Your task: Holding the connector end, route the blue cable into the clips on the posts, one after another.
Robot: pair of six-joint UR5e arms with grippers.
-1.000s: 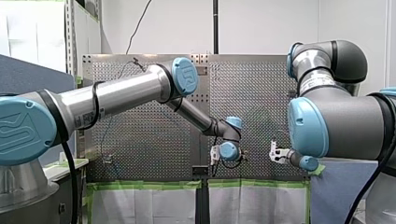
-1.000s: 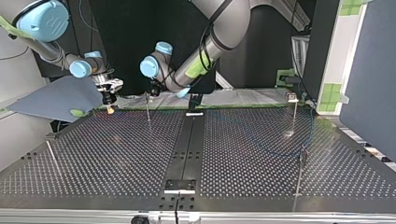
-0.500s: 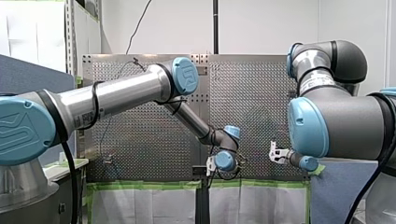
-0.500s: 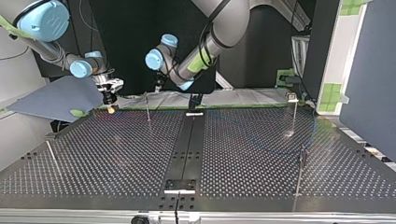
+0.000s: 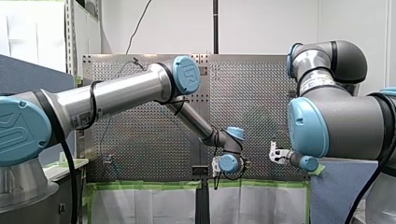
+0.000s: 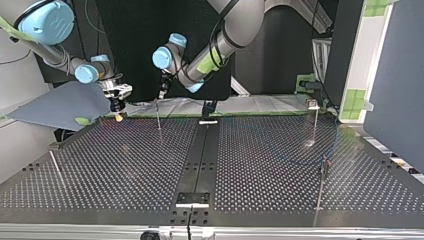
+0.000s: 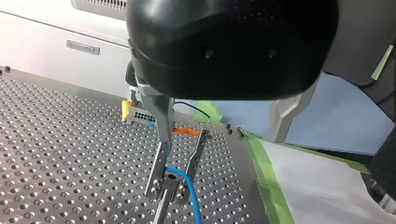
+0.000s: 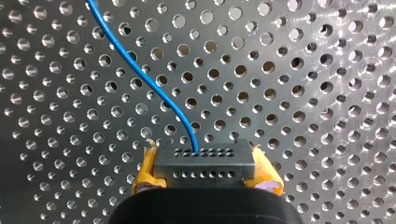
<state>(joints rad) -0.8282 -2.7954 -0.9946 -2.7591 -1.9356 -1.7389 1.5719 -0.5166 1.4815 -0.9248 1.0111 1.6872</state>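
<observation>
left hand (image 7: 167, 189): fingers wide apart, not pinching the blue cable (image 7: 187, 190) at the top of a post (image 7: 160, 212) | right hand (image 8: 204, 173): yellow pads grip the connector (image 8: 204, 161) above the bench (image 8: 303, 93) | cable leaves the connector

I note a white wall (image 5: 266, 25) behind the worktop (image 5: 140, 130); green tape (image 5: 140, 185) lines its near edge; a blue partition (image 6: 395, 85) stands alongside.

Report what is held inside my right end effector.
My right end effector grips a dark grey rectangular connector block with rows of holes between yellow pads; the blue cable leaves it. The end effector's black body covers the block's rear.
</observation>
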